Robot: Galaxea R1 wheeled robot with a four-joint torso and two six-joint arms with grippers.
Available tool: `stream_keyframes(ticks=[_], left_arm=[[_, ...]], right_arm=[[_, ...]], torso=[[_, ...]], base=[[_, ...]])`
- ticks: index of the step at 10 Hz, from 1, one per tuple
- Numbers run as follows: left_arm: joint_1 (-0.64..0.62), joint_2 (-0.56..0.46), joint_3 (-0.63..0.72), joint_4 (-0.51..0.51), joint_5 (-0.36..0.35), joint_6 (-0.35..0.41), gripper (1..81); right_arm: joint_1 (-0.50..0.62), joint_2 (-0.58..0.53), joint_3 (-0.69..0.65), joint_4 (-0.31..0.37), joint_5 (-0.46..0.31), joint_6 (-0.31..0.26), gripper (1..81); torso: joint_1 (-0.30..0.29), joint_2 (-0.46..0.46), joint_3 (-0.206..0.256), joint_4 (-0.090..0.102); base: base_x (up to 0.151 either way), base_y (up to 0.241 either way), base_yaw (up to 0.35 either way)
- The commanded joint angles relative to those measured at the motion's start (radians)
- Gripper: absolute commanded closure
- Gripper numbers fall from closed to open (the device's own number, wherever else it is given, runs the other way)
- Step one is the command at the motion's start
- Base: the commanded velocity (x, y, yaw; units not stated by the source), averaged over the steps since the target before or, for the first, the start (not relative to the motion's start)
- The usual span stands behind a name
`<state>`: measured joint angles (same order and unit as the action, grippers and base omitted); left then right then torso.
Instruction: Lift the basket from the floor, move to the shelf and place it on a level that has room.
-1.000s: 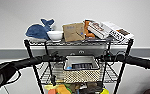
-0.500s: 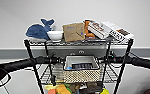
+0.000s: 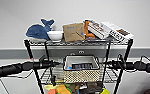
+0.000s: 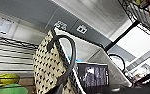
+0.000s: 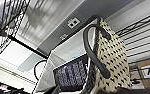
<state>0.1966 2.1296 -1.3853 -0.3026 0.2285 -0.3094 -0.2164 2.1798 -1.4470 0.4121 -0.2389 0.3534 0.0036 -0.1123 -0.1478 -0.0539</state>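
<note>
The beige woven basket (image 3: pixel 81 73) with its pale lining stands on the level (image 3: pixel 109 75), the second wire tier from the top of the black shelf (image 3: pixel 128 50). A dark flat item (image 3: pixel 81 66) lies inside it. My left gripper (image 3: pixel 54 64) is just left of the basket's left end, and my right gripper (image 3: pixel 109 64) is just right of its right end, both at rim height. The left wrist view shows the basket (image 4: pixel 47 67) close up with its dark loop handle (image 4: pixel 70 53) standing free. From the right wrist, the basket (image 5: pixel 113 65) and its other handle (image 5: pixel 91 47) look the same.
The top tier holds a blue whale plush (image 3: pixel 39 31), a white bowl (image 3: pixel 55 35), a brown cardboard box (image 3: pixel 73 32) and flat printed boxes (image 3: pixel 111 28). Coloured items (image 3: pixel 63 88) crowd the tier below the basket. A white wall with a grey band and sockets (image 3: pixel 81 52) is behind.
</note>
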Motion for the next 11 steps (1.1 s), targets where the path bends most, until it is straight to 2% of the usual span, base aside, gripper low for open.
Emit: stream_keyframes(ticks=[1,2,3,4,9,10,11], left_arm=[[-0.07,-0.152,0.155,-0.046,-0.021,-0.295,1.0],[-0.035,-0.192,0.182,-0.046,-0.018,-0.335,1.0],[-0.003,-0.227,0.204,-0.046,-0.021,-0.347,1.0],[0.028,-0.253,0.23,-0.035,-0.023,-0.347,1.0],[0.211,-0.353,0.311,0.085,-0.044,-0.343,1.0],[0.272,-0.356,0.322,0.141,-0.105,-0.34,1.0],[0.342,-0.353,0.321,0.201,-0.138,-0.34,1.0]], right_arm=[[0.11,-0.091,0.034,0.066,-0.081,0.301,1.0],[0.087,-0.113,0.036,0.074,-0.091,0.337,1.0],[0.064,-0.134,0.037,0.079,-0.095,0.369,1.0],[0.045,-0.157,0.048,0.079,-0.106,0.378,1.0],[-0.106,-0.233,0.168,0.06,-0.102,0.369,1.0],[-0.146,-0.248,0.218,-0.008,-0.086,0.355,1.0],[-0.203,-0.259,0.251,-0.082,-0.051,0.354,1.0]], torso=[[0.0,0.0,0.0,0.0],[0.0,0.0,0.0,0.0],[0.0,0.0,0.0,0.0],[0.0,0.0,0.0,0.0],[-0.002,-0.001,0.001,0.0],[-0.002,-0.001,0.002,0.0],[-0.002,-0.001,0.002,0.0]], base=[[0.0,0.0,0.0],[0.0,0.0,0.0],[0.0,0.0,0.0],[0.0,0.0,0.0],[0.0,0.0,0.0],[0.0,0.0,0.0],[0.0,0.0,0.0]])
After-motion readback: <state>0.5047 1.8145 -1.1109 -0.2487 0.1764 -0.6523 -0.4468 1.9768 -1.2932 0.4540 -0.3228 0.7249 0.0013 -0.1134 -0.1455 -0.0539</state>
